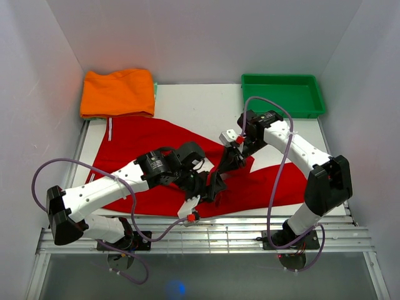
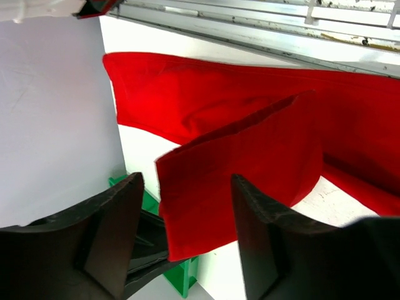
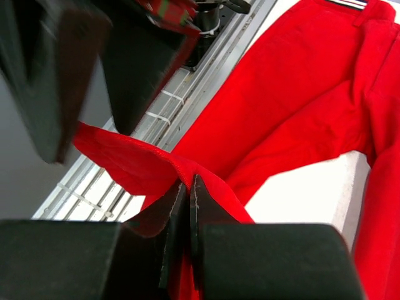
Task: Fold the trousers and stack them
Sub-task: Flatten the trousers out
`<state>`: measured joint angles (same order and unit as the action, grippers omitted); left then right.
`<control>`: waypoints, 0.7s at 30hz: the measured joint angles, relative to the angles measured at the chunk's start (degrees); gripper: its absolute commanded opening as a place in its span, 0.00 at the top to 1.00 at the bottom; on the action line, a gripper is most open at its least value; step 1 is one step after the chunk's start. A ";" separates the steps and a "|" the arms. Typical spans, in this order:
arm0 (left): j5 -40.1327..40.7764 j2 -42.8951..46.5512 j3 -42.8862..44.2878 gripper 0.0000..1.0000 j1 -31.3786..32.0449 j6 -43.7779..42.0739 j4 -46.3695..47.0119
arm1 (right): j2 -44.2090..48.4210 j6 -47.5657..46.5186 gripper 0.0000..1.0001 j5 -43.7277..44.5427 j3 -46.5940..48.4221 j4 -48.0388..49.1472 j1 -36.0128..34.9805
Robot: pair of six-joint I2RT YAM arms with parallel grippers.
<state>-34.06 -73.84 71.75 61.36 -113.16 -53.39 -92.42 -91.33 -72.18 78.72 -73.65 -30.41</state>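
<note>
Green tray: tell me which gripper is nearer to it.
Right. The right gripper, shut on a fold of the trousers, is in front and left of the green tray; the left gripper is farther back toward the near edge.

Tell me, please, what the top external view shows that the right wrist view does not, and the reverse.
Only the top external view shows the orange folded garment and the green tray at the far side. Only the right wrist view shows, close up, that the right claw is shut on a raised fold of red fabric, and it also shows the striped waistband. Both views show the red trousers spread out, the open left claw close to that fold, and the metal rail at the near edge.
</note>
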 measured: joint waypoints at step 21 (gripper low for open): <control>4.35 -5.68 5.18 1.00 1.01 28.72 11.93 | 4.68 30.45 0.10 3.76 8.83 15.58 22.91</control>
<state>-29.71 -79.53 76.93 62.37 -84.44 -41.45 -87.74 -60.88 -68.42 87.55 -58.06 -7.51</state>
